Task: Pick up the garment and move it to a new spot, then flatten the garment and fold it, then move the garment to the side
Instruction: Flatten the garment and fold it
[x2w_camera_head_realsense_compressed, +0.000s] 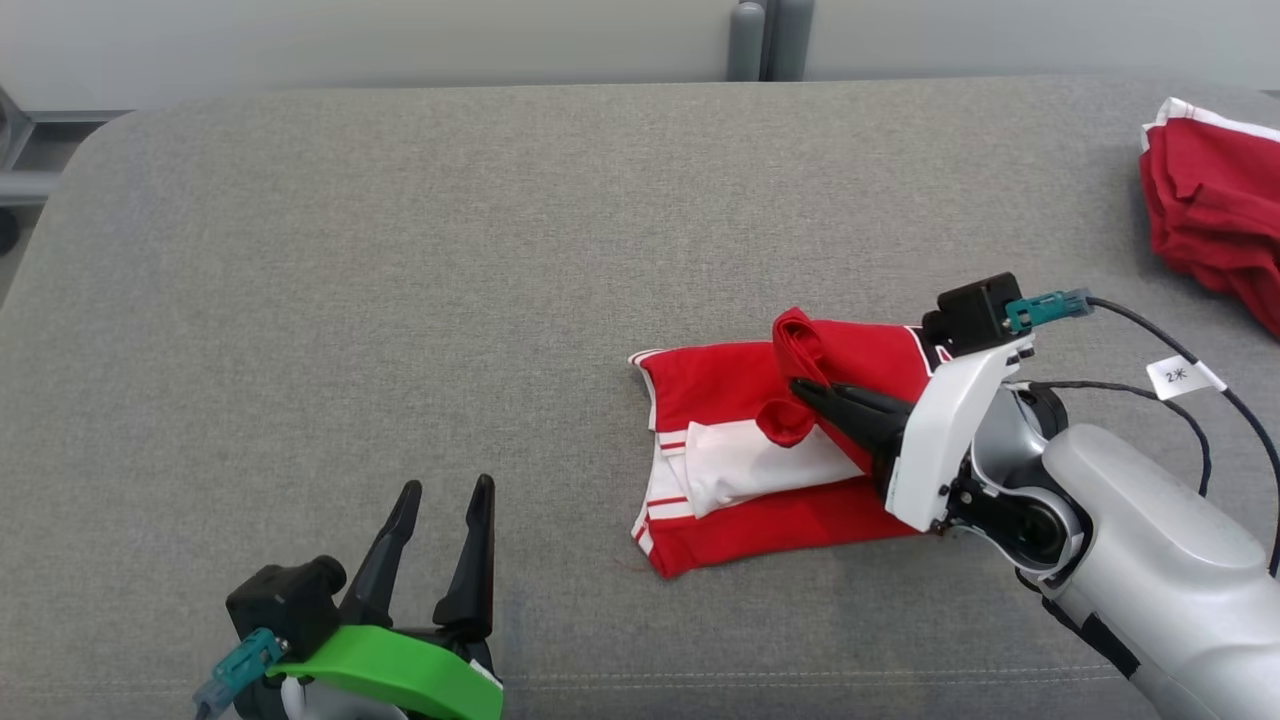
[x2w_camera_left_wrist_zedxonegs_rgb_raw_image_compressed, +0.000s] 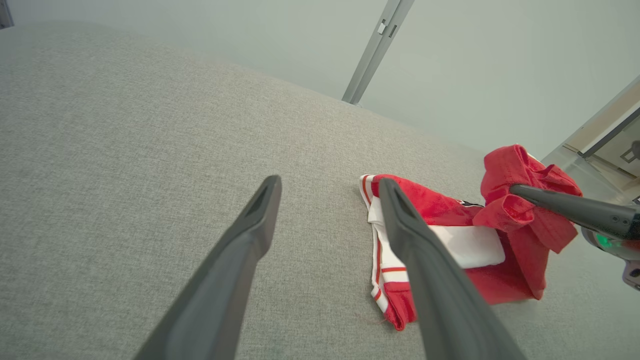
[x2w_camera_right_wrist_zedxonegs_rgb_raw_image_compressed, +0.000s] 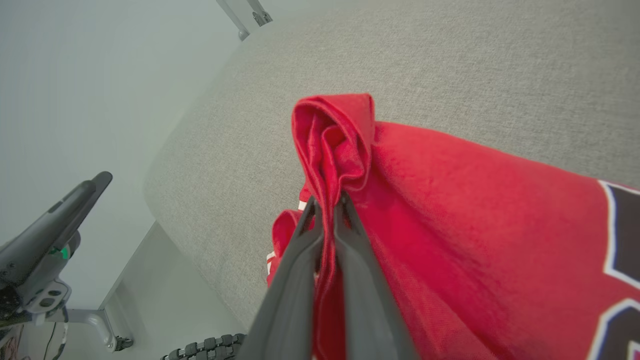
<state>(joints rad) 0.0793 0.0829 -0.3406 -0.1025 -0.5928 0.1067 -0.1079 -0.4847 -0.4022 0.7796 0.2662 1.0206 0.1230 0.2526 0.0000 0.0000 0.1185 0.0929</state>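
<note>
The garment is a red top with white trim, lying partly folded on the grey table right of centre. My right gripper is shut on a bunched red fold of it, lifted a little above the rest. The right wrist view shows the red cloth pinched between the two dark fingers. Near the table's front edge at the lower left, my left gripper stands open and holds nothing. In the left wrist view the garment lies ahead to the right, with the right gripper's fingers in the raised fold.
A second red garment with white edging lies bunched at the table's far right. Cables with a white tag trail from the right wrist. A grey post stands behind the table's far edge.
</note>
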